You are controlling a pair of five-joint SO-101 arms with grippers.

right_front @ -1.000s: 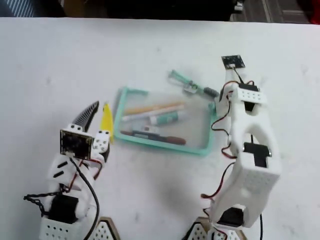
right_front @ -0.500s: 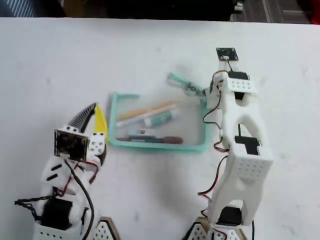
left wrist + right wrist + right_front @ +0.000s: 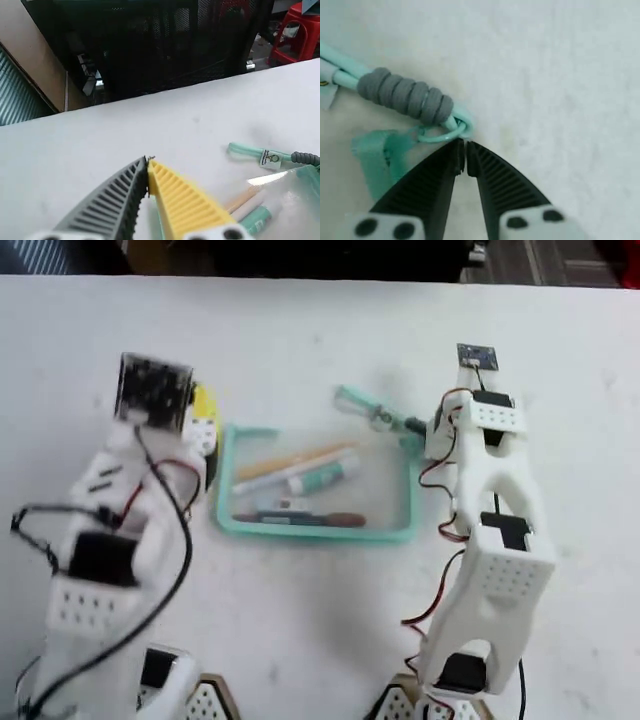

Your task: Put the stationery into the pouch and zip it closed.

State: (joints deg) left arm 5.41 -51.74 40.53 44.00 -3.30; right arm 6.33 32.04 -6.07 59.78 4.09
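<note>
Pens (image 3: 296, 477) lie inside the pouch (image 3: 316, 533) on the table (image 3: 300, 335), strap (image 3: 362, 405) behind it.

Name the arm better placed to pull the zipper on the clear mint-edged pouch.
Right. The right gripper is at the mint zipper ring; the left gripper sits beside the clear mint-edged pouch's left end.

Small white tag (image 3: 270, 158) on the mint strap (image 3: 243, 149), a round green mark on it, print too small to read, pen (image 3: 322, 478) label in the pouch (image 3: 320, 532) illegible.
</note>
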